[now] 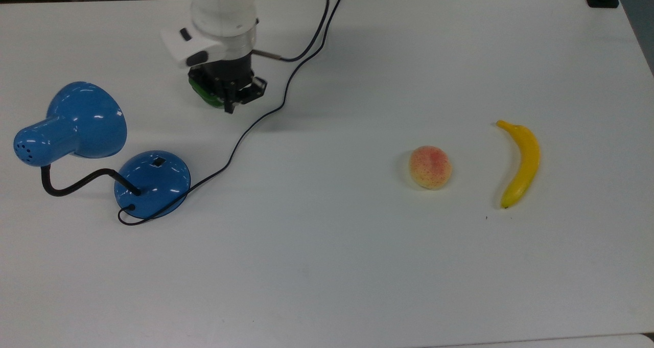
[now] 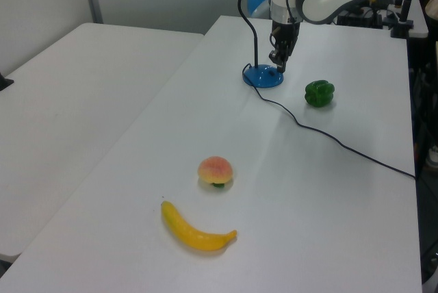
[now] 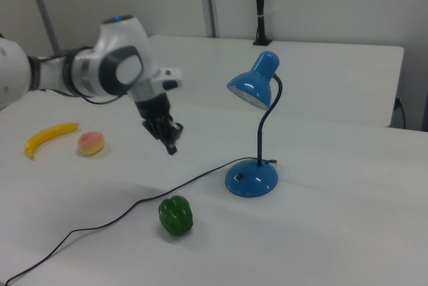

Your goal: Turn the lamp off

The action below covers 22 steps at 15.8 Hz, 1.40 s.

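- White table (image 1: 357,266), cord trailing across it
- Lamp (image 1: 152,183) switch lies toward the top view's lower left of the raised pincer (image 1: 228,104)
- Pincer clenched, grasping nothing

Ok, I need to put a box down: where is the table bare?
Bare: the wide stretch between the cord and the peach, and past the banana. Crowded: around the lamp, pepper and gripper.
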### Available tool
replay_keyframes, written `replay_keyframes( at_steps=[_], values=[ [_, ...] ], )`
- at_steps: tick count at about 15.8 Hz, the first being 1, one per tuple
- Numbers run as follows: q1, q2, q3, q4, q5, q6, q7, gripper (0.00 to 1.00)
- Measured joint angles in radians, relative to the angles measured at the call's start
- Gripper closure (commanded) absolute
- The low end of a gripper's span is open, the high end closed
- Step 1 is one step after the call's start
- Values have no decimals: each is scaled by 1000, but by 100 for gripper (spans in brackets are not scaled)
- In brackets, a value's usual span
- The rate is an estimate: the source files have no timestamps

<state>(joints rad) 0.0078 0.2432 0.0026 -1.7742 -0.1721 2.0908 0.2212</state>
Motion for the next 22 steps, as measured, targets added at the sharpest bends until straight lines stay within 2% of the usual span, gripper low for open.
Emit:
replay_keyframes(
  at_steps=[3,6,11,12,14,16,17,22],
  values=[
    [43,-59,1,14,5,-100,-79,100],
    [73,-143,1,19,61,-200,-165,100],
    [114,-240,1,48,89,-359,-194,98],
    [117,-244,1,57,98,-371,-194,91],
    [117,-245,-2,72,123,-380,-194,65],
    [115,-245,-6,87,129,-404,-193,29],
    [114,-245,-9,99,129,-422,-193,2],
    [91,-245,-18,152,128,-468,-193,0]
  ],
)
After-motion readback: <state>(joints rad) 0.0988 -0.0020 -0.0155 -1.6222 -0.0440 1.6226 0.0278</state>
